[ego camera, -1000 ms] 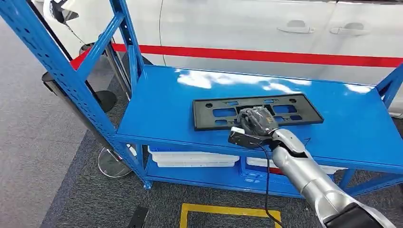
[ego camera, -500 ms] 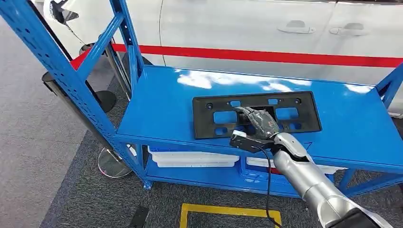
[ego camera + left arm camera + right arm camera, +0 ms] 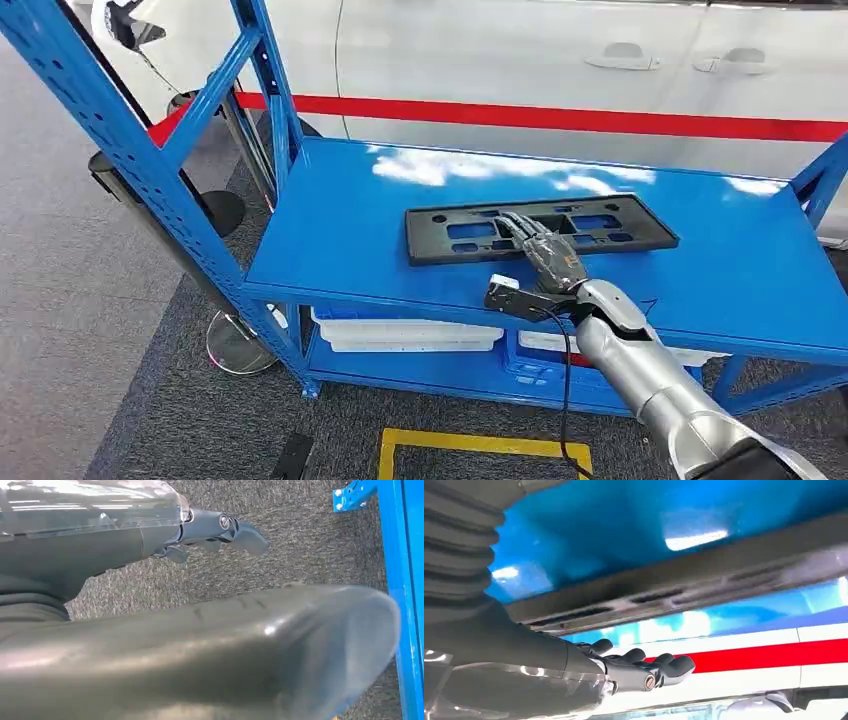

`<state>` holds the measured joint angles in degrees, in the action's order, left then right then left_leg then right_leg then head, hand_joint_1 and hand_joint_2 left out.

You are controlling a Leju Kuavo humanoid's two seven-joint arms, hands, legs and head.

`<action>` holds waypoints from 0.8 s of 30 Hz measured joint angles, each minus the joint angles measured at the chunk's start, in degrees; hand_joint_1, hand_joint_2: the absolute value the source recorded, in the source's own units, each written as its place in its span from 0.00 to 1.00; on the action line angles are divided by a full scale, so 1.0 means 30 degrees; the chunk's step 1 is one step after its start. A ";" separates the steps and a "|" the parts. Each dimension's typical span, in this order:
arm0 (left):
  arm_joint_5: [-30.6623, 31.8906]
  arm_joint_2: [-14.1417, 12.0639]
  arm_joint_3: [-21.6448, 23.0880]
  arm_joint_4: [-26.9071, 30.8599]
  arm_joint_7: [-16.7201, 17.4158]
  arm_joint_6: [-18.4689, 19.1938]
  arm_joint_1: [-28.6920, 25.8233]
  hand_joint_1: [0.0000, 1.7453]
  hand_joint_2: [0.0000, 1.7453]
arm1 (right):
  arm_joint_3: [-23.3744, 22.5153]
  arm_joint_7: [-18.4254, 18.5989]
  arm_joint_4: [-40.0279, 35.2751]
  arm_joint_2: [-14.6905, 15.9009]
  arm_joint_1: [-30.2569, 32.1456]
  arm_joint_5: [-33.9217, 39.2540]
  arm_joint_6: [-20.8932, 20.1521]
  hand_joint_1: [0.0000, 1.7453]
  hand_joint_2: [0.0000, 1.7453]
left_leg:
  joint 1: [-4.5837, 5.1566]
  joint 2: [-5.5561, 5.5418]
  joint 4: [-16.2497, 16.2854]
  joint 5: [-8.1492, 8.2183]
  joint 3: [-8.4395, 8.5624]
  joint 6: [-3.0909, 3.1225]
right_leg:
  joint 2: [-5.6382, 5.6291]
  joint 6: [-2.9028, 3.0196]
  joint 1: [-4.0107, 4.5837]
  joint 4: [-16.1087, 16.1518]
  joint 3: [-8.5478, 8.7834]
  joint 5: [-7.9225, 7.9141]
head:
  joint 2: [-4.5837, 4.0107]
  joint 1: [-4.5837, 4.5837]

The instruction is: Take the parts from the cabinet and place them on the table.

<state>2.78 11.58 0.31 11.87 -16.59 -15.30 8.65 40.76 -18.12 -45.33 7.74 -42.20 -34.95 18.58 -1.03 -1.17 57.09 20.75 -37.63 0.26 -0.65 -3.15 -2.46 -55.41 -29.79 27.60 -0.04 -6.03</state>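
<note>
Right hand (image 3: pixel 545 252): your fingers are stretched out and apart, holding nothing, lying over the near edge of the black plate.
Black plate (image 3: pixel 600 226): flat on the blue shelf top (image 3: pixel 330 220), long side across, about midway between its front and back edges; wrist view shows it as a dark bar (image 3: pixel 684 590).
Left hand (image 3: pixel 220 527): hanging over grey carpet beside a blue post (image 3: pixel 397 555); fingers apart, nothing in them.
Below: white trays (image 3: pixel 405 335) on lower shelf.
Behind: white car with red stripe (image 3: pixel 560 118).
</note>
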 joint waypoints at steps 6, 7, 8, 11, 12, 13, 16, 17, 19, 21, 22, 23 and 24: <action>-0.0066 0.0000 0.0000 0.0000 0.0000 0.0029 0.0009 0.00 0.00 | -0.0008 -0.0015 0.0007 -0.0015 -0.0076 0.0000 -0.0052 0.00 0.00 | 0.0000 -0.0001 0.0000 0.0000 0.0000 0.0000 | 0.0001 0.0000 0.0000 -0.0001 0.0005 0.0000 | 0.0007 0.0000; -0.0073 0.0000 0.0000 0.0000 -0.0007 0.0029 0.0010 0.00 0.00 | -0.0008 -0.0051 0.0015 -0.0029 -0.0104 0.0000 -0.0051 0.00 0.00 | 0.0000 -0.0001 0.0000 0.0000 0.0000 0.0000 | 0.0000 0.0000 0.0000 0.0000 0.0004 0.0000 | 0.0007 0.0000; -0.0080 0.0000 -0.0007 0.0000 -0.0007 0.0029 0.0012 0.00 0.00 | -0.0008 -0.0117 0.0036 -0.0058 -0.0137 0.0000 -0.0051 0.00 0.00 | 0.0000 -0.0001 0.0000 0.0000 0.0000 0.0000 | 0.0000 0.0000 0.0000 0.0000 0.0004 0.0000 | -0.0001 0.0000; -0.0131 0.0000 -0.0007 0.0000 -0.0088 0.0029 0.0021 0.00 0.00 | -0.0008 -0.0320 0.0102 -0.0080 -0.0199 0.0037 -0.0037 0.00 0.00 | 0.0000 -0.0001 0.0000 0.0000 0.0000 0.0000 | 0.0002 0.0000 0.0000 0.0000 0.0003 0.0000 | 0.0000 0.0000; -0.0145 0.0000 -0.0007 0.0000 -0.0117 0.0029 0.0024 0.00 0.00 | -0.0008 -0.0328 0.0109 -0.0080 -0.0213 0.0044 -0.0030 0.00 0.00 | 0.0000 -0.0001 0.0000 0.0000 0.0000 0.0000 | 0.0003 0.0000 0.0001 -0.0001 0.0004 0.0000 | 0.0006 0.0000; -0.0146 0.0000 -0.0007 0.0000 -0.0124 0.0029 0.0028 0.00 0.00 | -0.0008 -0.0342 0.0117 -0.0080 -0.0219 0.0066 -0.0030 0.00 0.00 | 0.0000 -0.0001 0.0000 0.0000 0.0000 0.0000 | 0.0003 0.0000 0.0001 0.0000 0.0003 0.0000 | -0.0001 0.0000; -0.0182 0.0000 -0.0007 0.0000 -0.0124 0.0029 0.0041 0.00 0.00 | -0.0008 -0.0372 0.0124 -0.0080 -0.0223 0.0153 -0.0037 0.00 0.00 | 0.0000 -0.0001 0.0000 0.0000 0.0000 0.0000 | 0.0002 0.0000 0.0001 -0.0001 0.0002 0.0000 | 0.0000 0.0000; -0.0211 0.0000 -0.0007 0.0000 -0.0124 0.0029 0.0051 0.00 0.00 | -0.0008 -0.0386 0.0124 -0.0080 -0.0227 0.0204 -0.0044 0.00 0.00 | 0.0000 -0.0001 0.0000 0.0000 0.0000 0.0000 | 0.0002 0.0000 0.0001 -0.0001 0.0002 0.0000 | 0.0000 0.0000; -0.0262 0.0000 -0.0007 0.0000 -0.0131 0.0022 0.0069 0.00 0.00 | -0.0008 -0.0430 0.0124 -0.0080 -0.0238 0.0328 -0.0088 0.00 0.00 | 0.0000 -0.0001 0.0000 0.0000 0.0000 0.0000 | 0.0002 0.0000 0.0001 -0.0001 0.0002 0.0000 | 0.0000 0.0000; -0.0262 0.0000 -0.0007 0.0000 -0.0138 0.0029 0.0086 0.00 0.00 | -0.0015 -0.0466 0.0124 -0.0080 -0.0248 0.0386 -0.0132 0.00 0.00 | 0.0000 -0.0001 0.0000 0.0000 0.0000 0.0000 | 0.0002 0.0000 0.0000 -0.0001 0.0003 0.0000 | 0.0000 0.0000; -0.0262 0.0000 -0.0007 0.0000 -0.0138 0.0029 0.0092 0.00 0.00 | -0.0015 -0.0474 0.0124 -0.0080 -0.0247 0.0423 -0.0146 0.00 0.00 | 0.0000 -0.0001 0.0000 0.0000 0.0000 0.0000 | 0.0002 0.0000 0.0001 0.0000 0.0003 0.0000 | -0.0001 0.0000; -0.0262 0.0000 -0.0007 0.0000 -0.0138 0.0029 0.0099 0.00 0.00 | -0.0015 -0.0474 0.0124 -0.0080 -0.0247 0.0487 -0.0196 0.00 0.00 | 0.0000 -0.0001 0.0000 0.0000 0.0000 0.0000 | 0.0002 0.0000 0.0001 0.0000 0.0003 0.0000 | 0.0000 0.0000; -0.0262 0.0000 -0.0007 0.0000 -0.0138 0.0029 0.0103 0.00 0.00 | -0.0022 -0.0474 0.0124 -0.0080 -0.0246 0.0591 -0.0278 0.00 0.00 | 0.0000 -0.0001 0.0000 0.0000 0.0000 0.0000 | 0.0002 0.0000 0.0000 0.0000 0.0003 0.0000 | -0.0001 0.0000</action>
<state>1.99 11.58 0.28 11.87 -17.00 -15.21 8.96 40.70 -19.54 -44.96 7.50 -42.94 -33.18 17.75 -1.03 -1.18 57.09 20.75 -37.63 0.26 -0.65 -3.15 -2.46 -55.41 -29.78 27.60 -0.04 -6.03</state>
